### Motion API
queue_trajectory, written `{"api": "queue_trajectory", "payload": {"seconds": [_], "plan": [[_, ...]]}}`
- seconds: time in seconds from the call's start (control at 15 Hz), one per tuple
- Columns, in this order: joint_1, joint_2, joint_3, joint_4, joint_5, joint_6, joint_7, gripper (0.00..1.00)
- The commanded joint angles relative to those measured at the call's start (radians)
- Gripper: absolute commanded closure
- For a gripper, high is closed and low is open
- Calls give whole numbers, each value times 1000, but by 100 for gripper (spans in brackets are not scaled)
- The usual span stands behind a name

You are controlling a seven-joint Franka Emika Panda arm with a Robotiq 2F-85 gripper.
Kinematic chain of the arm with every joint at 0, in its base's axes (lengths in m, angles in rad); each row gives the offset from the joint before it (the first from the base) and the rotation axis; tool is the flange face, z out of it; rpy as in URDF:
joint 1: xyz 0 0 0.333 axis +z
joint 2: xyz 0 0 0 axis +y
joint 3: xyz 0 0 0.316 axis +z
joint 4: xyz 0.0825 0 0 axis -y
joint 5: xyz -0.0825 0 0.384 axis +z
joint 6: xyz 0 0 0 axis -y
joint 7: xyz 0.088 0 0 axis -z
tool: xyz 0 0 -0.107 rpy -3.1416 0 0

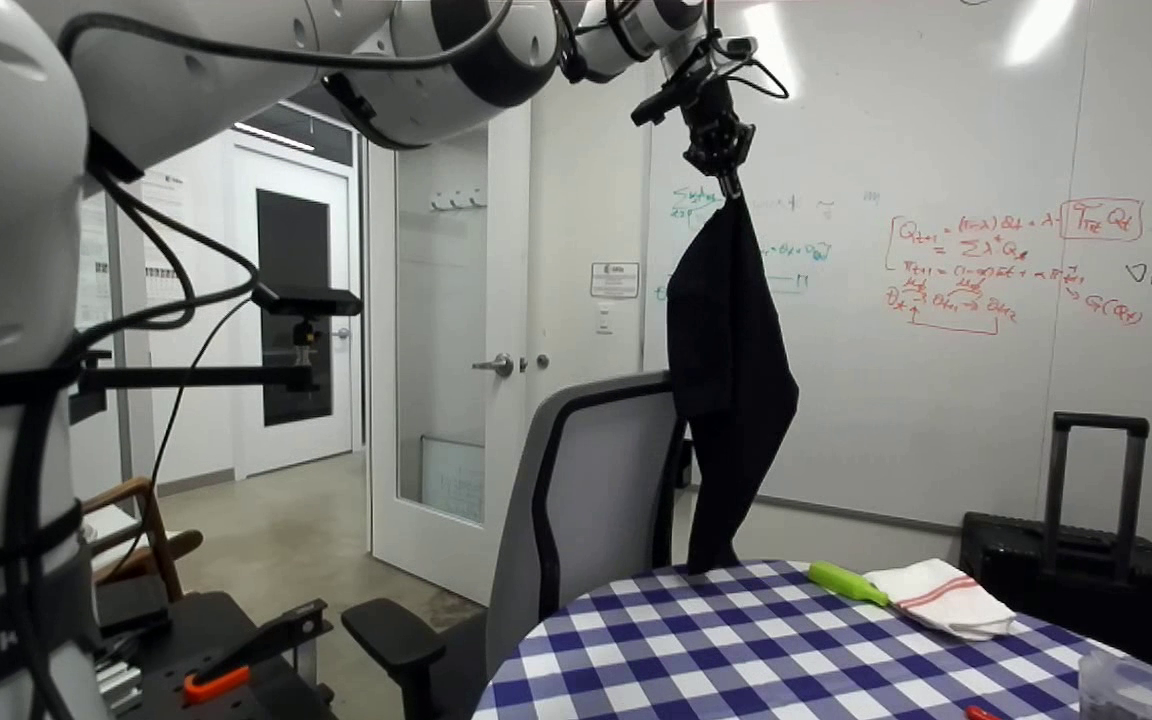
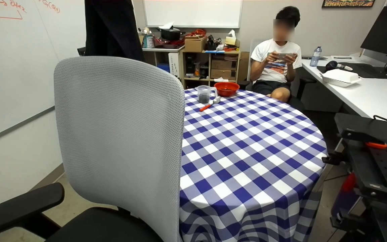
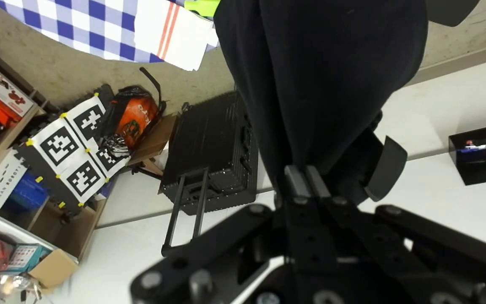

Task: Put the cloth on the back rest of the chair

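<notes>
In an exterior view the grey back rest point(image 2: 119, 127) stands nearest. Past it, partly hidden, the black cloth point(image 2: 113, 33) hangs limp, its top pinched by the gripper point(image 1: 731, 187); whether cloth and back rest touch, I cannot tell. The checked tablecloth point(image 2: 247, 141) stretches back under a red bowl point(image 2: 226, 90); a person point(image 2: 275, 67) sits beyond.

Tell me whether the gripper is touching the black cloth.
Touching. The wrist view shows the gripper shut on the black cloth, which bunches together at the fingertips; in an exterior view the black cloth hangs from them.
</notes>
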Motion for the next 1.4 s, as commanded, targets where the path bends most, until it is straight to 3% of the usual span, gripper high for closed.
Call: {"api": "queue_trajectory", "payload": {"seconds": [0.0,0.73,0.8,1.33], "plan": [[72,-58,-28,-11,-62,-65,-27,98],[291,-22,53,-112,-83,-226,-291,98],[303,51,57,-13,-87,-292,-318,98],[397,235,59,-34,-133,-464,-468,97]]}}
